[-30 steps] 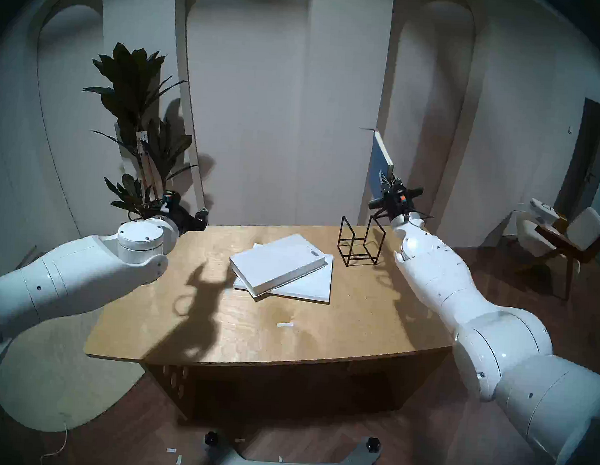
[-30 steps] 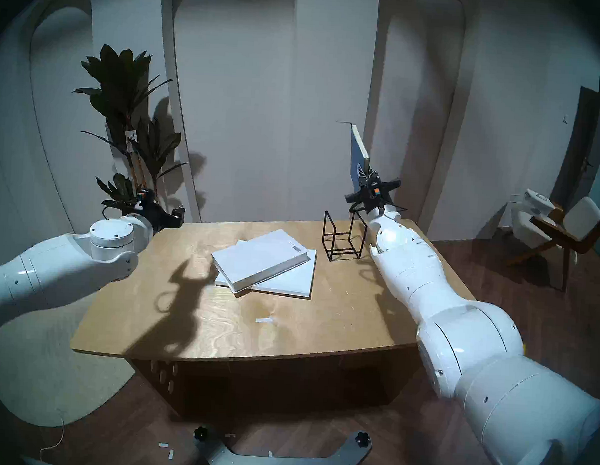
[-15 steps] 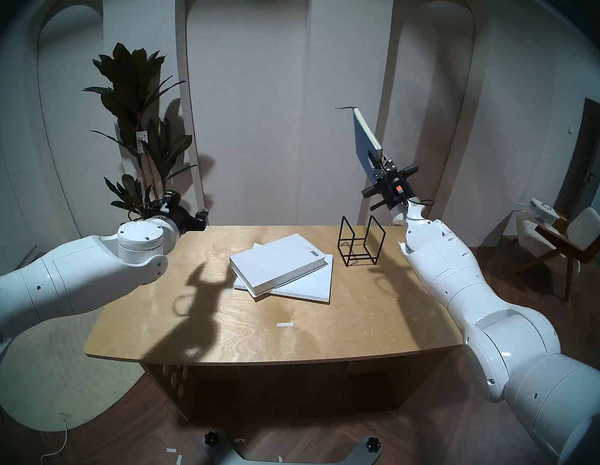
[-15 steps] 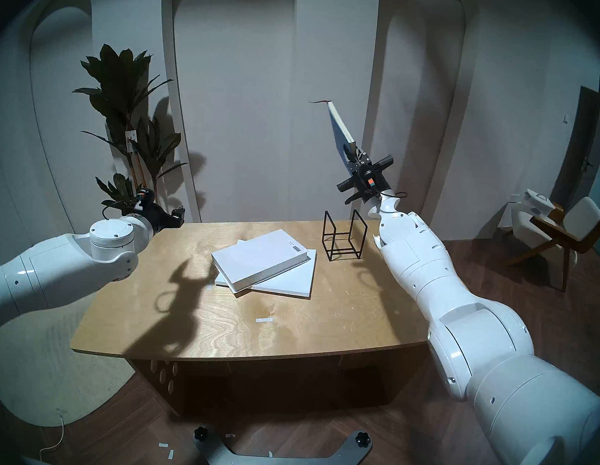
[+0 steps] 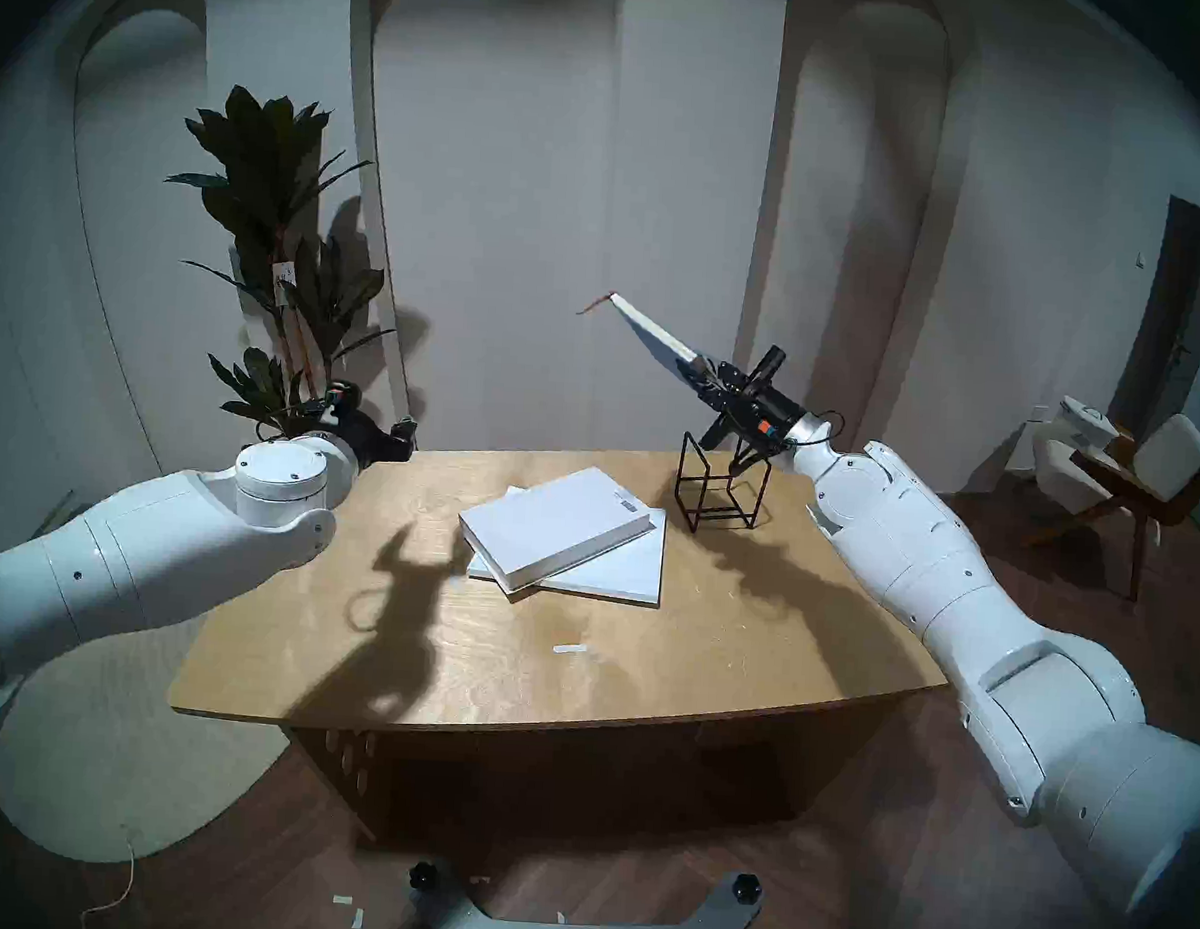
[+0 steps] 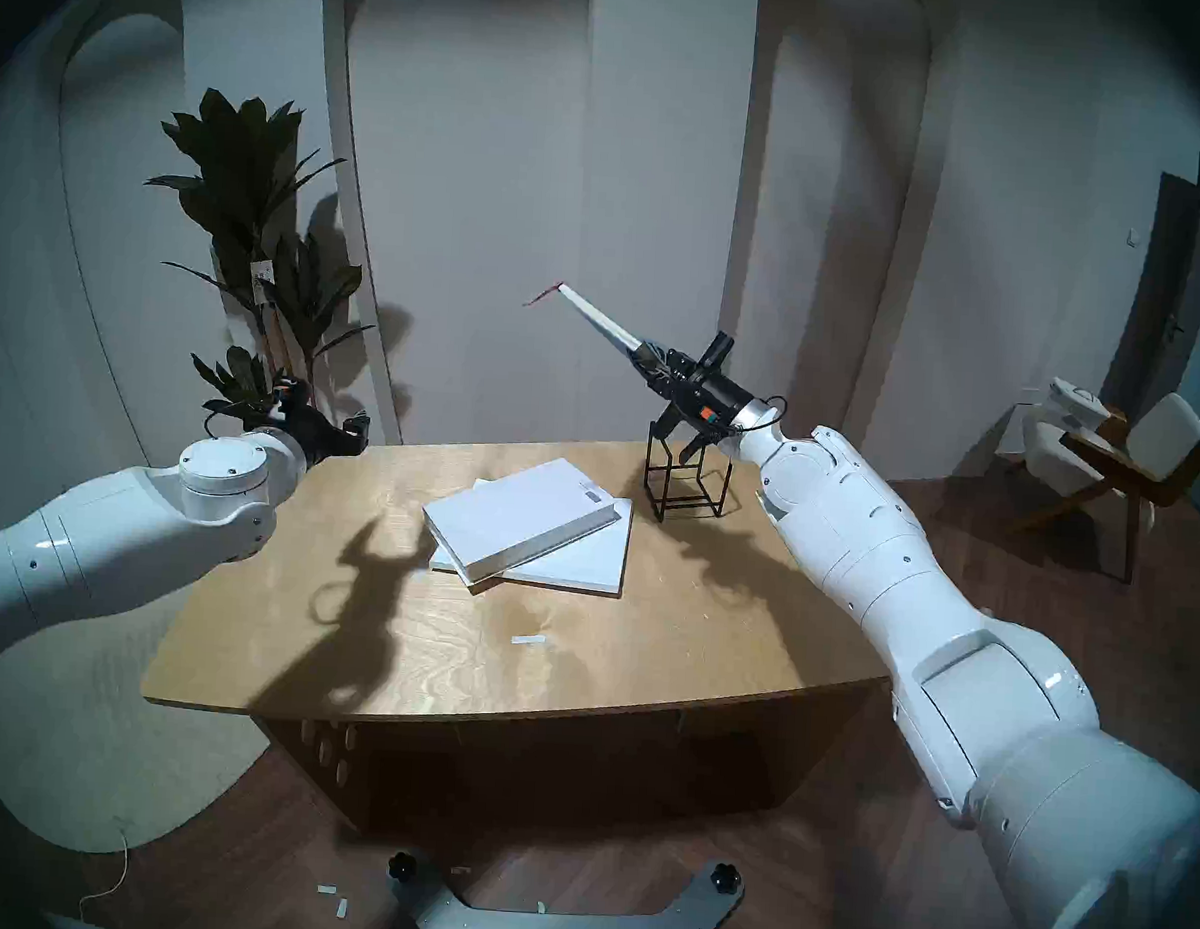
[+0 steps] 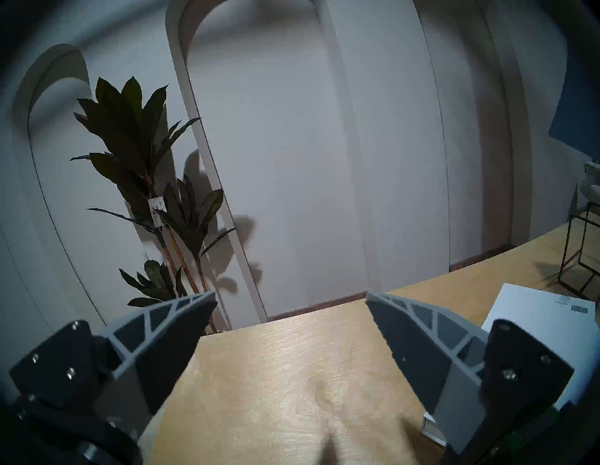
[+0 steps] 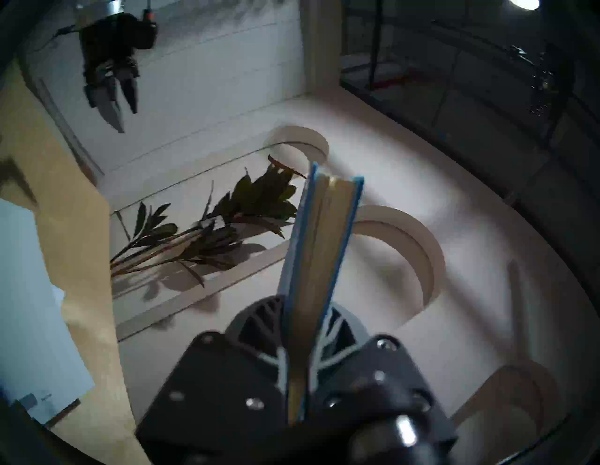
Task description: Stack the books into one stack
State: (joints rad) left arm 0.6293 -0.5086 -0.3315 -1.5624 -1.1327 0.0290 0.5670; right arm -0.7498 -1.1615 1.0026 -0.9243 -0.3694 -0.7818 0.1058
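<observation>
Blue notebook (image 5: 649,331) riding clamped in right gripper (image 5: 700,381), tilting over bench's far-right corner above wire rack (image 5: 721,486) | levelling flat, squaring onto white hardcover (image 5: 554,524) mid-bench atop booklet (image 5: 619,574) | left gripper (image 7: 292,311) idling agape, far-left corner

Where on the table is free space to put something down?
Bare wood lies along the table's near edge, in front of the white hardcover and booklet, and left of them. The far right corner is crowded by the black wire rack.

A home-like room: wooden desk (image 5: 747,641), potted plant (image 5: 276,228), arched wall panels (image 5: 488,170), armchair (image 5: 1138,468), herringbone floor (image 5: 838,903).
</observation>
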